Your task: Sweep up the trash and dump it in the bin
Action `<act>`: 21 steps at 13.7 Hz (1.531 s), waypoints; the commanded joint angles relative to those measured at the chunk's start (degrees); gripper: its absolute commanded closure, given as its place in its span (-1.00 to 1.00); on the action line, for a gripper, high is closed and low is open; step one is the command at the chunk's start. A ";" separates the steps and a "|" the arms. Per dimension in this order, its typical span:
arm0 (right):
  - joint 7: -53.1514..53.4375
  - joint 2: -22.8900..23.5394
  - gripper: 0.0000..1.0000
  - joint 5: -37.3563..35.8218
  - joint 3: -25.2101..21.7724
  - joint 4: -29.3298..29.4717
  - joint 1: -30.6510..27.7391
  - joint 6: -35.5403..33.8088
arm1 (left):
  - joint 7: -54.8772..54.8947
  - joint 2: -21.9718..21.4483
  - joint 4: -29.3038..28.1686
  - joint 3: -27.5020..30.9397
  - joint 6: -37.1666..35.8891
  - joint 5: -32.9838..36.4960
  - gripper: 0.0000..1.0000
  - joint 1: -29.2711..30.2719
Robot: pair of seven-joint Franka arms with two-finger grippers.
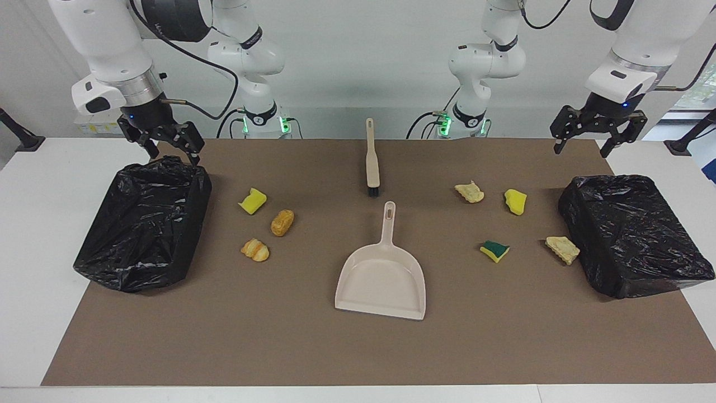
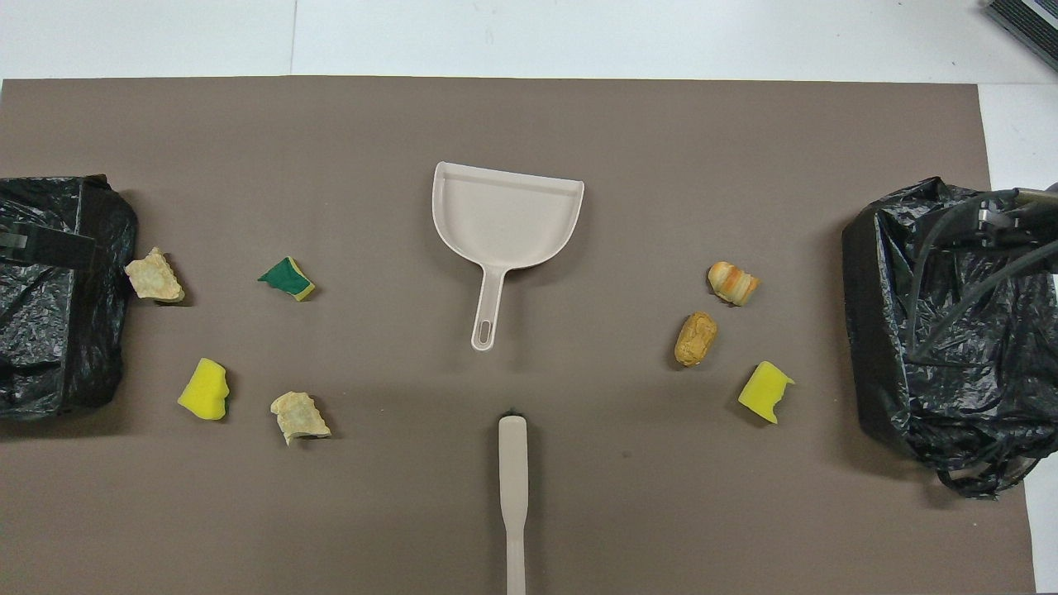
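Several trash bits lie on the brown mat. Toward the right arm's end are a yellow sponge chunk (image 1: 253,201), a bread roll (image 1: 282,222) and a pastry piece (image 1: 255,249). Toward the left arm's end are a pale pastry (image 1: 469,192), a yellow sponge (image 1: 516,201), a green-faced sponge (image 1: 495,251) and another pastry (image 1: 563,249). A black-bagged bin (image 1: 145,224) stands at the right arm's end, a second bin (image 1: 632,235) at the left arm's end. My right gripper (image 1: 172,154) hangs open high over its bin. My left gripper (image 1: 582,150) waits open in the air, holding nothing.
A beige dustpan (image 1: 382,277) lies mid-mat with its handle pointing toward the robots. Nearer to the robots, in line with that handle, lies a beige brush (image 1: 371,159) with black bristles. White table (image 1: 33,235) borders the mat.
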 commanded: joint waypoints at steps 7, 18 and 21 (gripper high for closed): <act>1.25 -1.49 -1.00 1.07 0.30 -1.85 0.11 0.48 | 0.68 -0.25 0.72 -0.59 -1.26 -0.09 -1.00 0.92; 9.05 -0.88 -1.00 3.61 10.05 -5.98 0.38 5.14 | 0.68 -0.25 0.72 -0.59 -1.26 -0.09 -1.00 0.92; 18.35 -0.44 -1.00 3.89 10.32 -8.25 7.92 7.50 | 0.68 -0.24 0.72 -0.59 -1.34 -0.09 -1.00 1.00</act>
